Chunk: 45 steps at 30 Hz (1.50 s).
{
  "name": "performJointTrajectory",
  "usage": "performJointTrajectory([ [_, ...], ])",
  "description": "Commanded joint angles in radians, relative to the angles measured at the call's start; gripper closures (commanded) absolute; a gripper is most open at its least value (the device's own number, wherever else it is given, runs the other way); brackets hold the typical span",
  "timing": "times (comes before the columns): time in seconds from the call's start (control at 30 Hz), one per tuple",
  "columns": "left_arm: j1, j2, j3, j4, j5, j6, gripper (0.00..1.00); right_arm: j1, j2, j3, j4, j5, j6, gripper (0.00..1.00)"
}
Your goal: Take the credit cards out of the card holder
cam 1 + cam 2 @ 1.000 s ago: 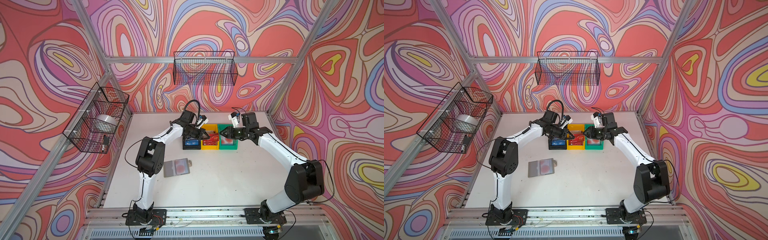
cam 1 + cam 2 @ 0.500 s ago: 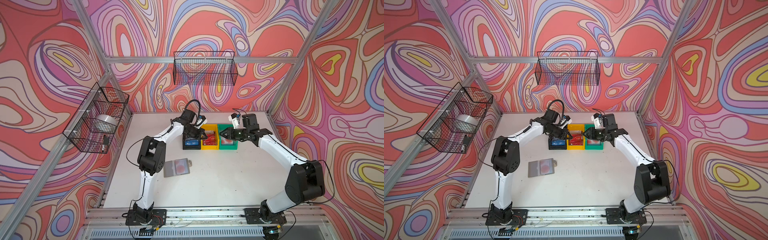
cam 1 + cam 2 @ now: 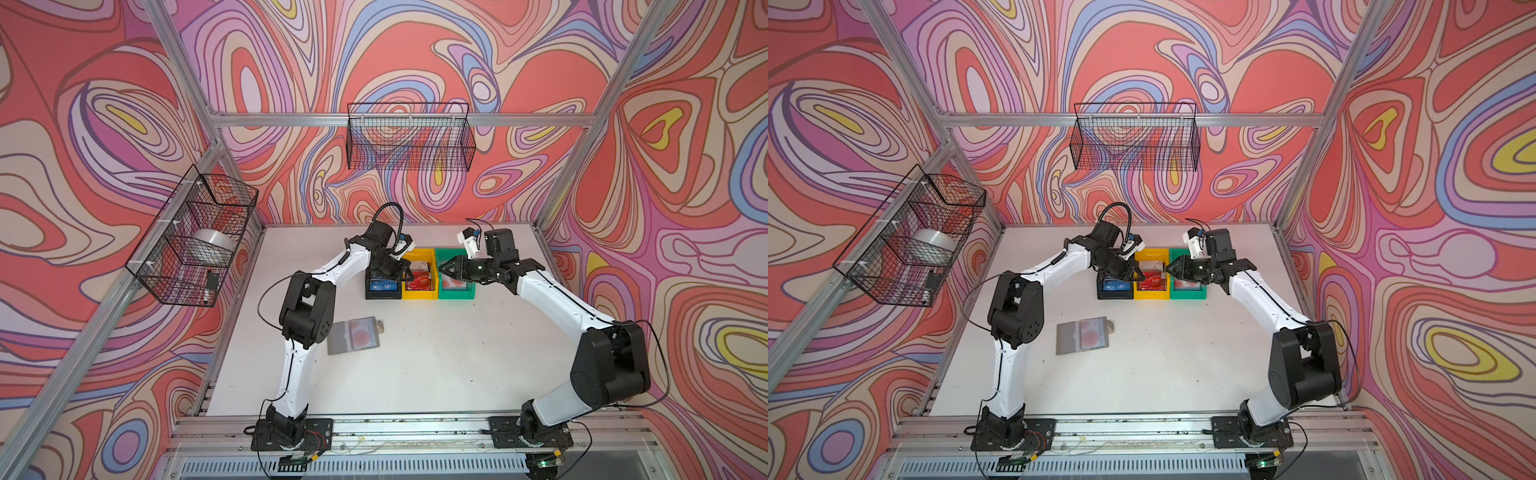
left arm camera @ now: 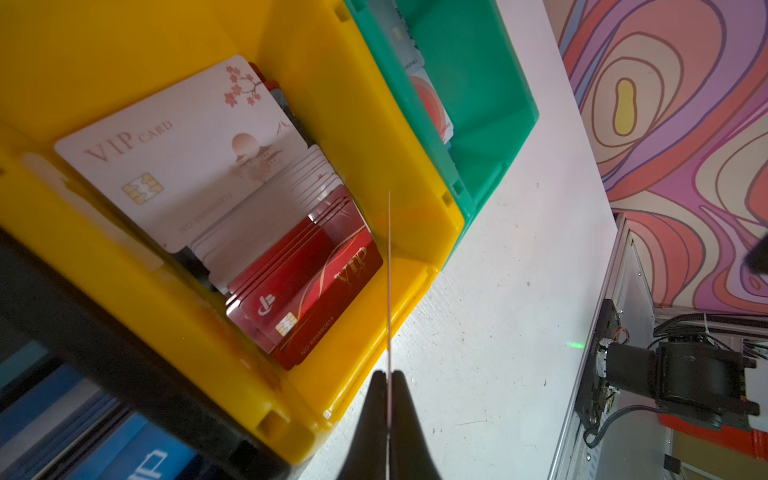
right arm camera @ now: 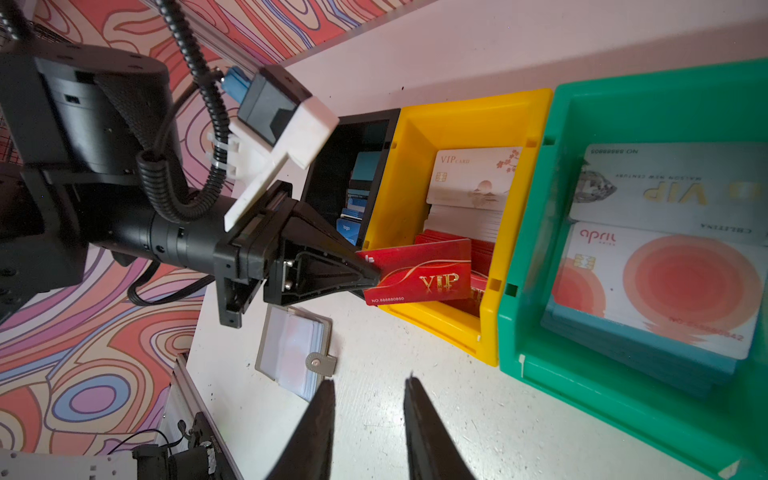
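My left gripper (image 3: pixel 409 274) is shut on a red credit card (image 5: pixel 419 274) with gold VIP lettering and holds it over the yellow bin (image 3: pixel 419 296). In the left wrist view this card is edge-on, a thin line (image 4: pixel 389 291) rising from the closed fingertips (image 4: pixel 376 386). The grey card holder (image 3: pixel 353 334) lies flat on the table near the left arm, snap tab (image 5: pixel 320 363) to one side. A whitish card with a red round spot (image 3: pixel 360 334) shows through its pocket. My right gripper (image 5: pixel 370 382) hangs open and empty in front of the green bin (image 3: pixel 455 294).
Black (image 3: pixel 382 295), yellow and green bins stand side by side at the back middle, each stacked with cards: blue, red and white, whitish with red spots. Wire baskets hang on the back wall (image 3: pixel 409 137) and left wall (image 3: pixel 191 237). Aluminium rails edge the table.
My left gripper has lowered slightly with the red card, nearer the cards in the yellow bin. The right arm has hardly moved.
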Motion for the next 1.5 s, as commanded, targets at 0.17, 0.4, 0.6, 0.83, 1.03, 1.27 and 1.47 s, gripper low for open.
performJointTrajectory([
  [0.17,-0.022,0.049,0.062,-0.077,-0.028,0.028,0.98,-0.008,-0.025,-0.017,0.025,-0.020,0.006,0.69],
  [0.4,-0.022,0.050,0.070,-0.087,-0.042,0.023,0.97,-0.012,-0.026,-0.019,0.029,-0.026,0.007,0.69],
  [0.6,-0.022,0.053,0.075,-0.097,-0.048,0.022,0.85,-0.014,-0.030,-0.026,0.036,-0.033,0.011,0.69],
  [0.83,-0.022,0.060,0.095,-0.120,-0.061,0.021,0.82,-0.015,-0.031,-0.027,0.038,-0.036,0.015,0.69],
  [1.03,-0.022,0.058,0.102,-0.136,-0.078,0.023,0.81,-0.018,-0.034,-0.030,0.038,-0.040,0.016,0.69],
  [1.27,-0.019,0.015,0.100,-0.168,-0.102,0.020,0.73,-0.019,-0.036,-0.032,0.037,-0.049,0.014,0.69],
  [1.47,0.035,-0.203,-0.139,0.016,-0.065,-0.123,0.67,-0.018,0.002,-0.026,0.036,-0.174,-0.012,0.68],
])
